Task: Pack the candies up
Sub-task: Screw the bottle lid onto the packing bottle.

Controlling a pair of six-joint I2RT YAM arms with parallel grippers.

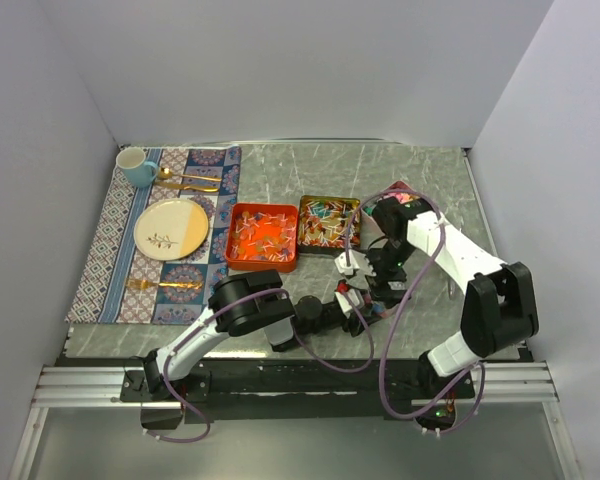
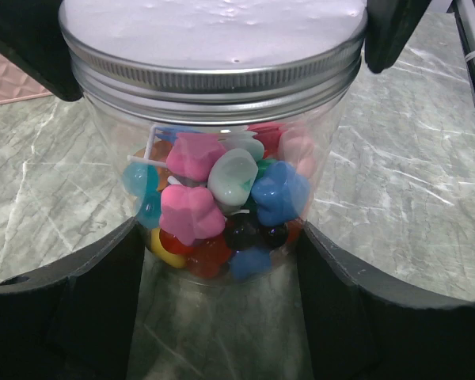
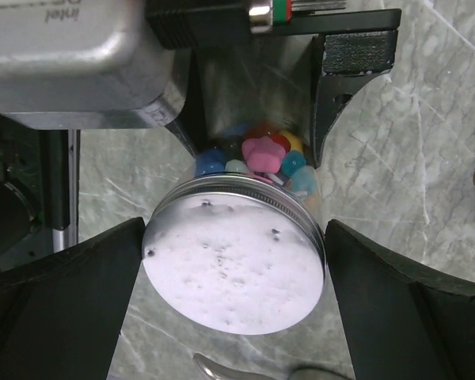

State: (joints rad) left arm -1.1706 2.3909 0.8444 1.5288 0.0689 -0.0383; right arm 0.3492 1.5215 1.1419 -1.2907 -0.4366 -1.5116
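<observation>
Veined marble table (image 2: 412, 198) bears a clear, metal-lidded jar (image 2: 313, 146) of glossy candies (image 2: 222, 206).

A silver-lidded jar (image 3: 233, 265) of bright candies (image 3: 261, 154) sits between the right fingers (image 3: 63, 309), which stand spread wide.

One lidded jar (image 2: 222, 198) is holding candies (image 2: 191, 214) too many to count. One orange tray (image 1: 261, 265) and one dark tray (image 1: 301, 222) are sitting on the desk (image 1: 280, 170), alongside one plate (image 1: 172, 229), one cup (image 1: 136, 167), one patterned mat (image 1: 110, 250) and several gold cutlery pieces (image 1: 190, 187).
</observation>
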